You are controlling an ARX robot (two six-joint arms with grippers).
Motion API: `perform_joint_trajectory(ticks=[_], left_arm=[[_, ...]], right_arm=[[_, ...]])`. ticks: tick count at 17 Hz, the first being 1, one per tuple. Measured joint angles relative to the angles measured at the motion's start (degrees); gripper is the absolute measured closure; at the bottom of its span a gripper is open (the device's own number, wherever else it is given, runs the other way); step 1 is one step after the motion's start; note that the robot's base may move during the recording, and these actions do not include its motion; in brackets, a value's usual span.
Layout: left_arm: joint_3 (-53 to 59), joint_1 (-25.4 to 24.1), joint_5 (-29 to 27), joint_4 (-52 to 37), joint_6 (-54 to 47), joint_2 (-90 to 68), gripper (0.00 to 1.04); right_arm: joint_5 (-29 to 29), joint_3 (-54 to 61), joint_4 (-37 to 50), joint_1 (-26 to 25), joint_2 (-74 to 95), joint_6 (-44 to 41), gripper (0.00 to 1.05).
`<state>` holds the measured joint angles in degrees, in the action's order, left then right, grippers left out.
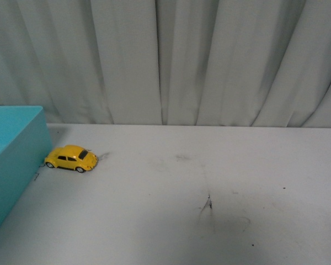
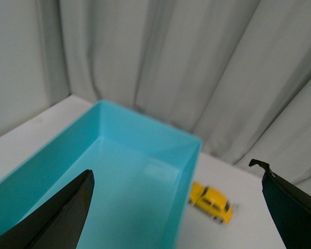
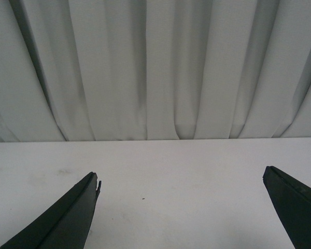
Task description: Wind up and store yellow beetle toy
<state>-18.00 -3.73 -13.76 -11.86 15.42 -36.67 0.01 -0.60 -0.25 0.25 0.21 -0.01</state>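
The yellow beetle toy (image 1: pixel 71 158) stands on its wheels on the white table, right beside the turquoise box (image 1: pixel 14 160) at the left. In the left wrist view the toy (image 2: pixel 211 202) shows just past the box's rim (image 2: pixel 189 171). My left gripper (image 2: pixel 177 207) hangs open above the box's inside, with nothing between its fingers (image 2: pixel 67 212). My right gripper (image 3: pixel 181 207) is open over bare table, holding nothing; the toy does not show in its view. Neither arm appears in the front view.
A pleated grey-white curtain (image 1: pixel 171 61) closes off the back of the table. The white tabletop (image 1: pixel 209 182) carries dark scuff marks (image 1: pixel 208 204) near the middle. The box is open-topped with nothing seen inside.
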Motion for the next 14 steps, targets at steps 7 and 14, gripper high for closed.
perform_joint_trajectory(ticks=[7, 14], left_arm=[[-32.44, 3.17, 16.15, -14.97, -12.31, -51.65, 0.07], [-54.05, 8.61, 34.67, 7.52, -39.26, -74.53, 0.07]], right_arm=[[0.02, 0.0, 0.02, 0.0, -0.02, -0.02, 0.06], [0.02, 0.0, 0.02, 0.0, -0.02, -0.02, 0.06]])
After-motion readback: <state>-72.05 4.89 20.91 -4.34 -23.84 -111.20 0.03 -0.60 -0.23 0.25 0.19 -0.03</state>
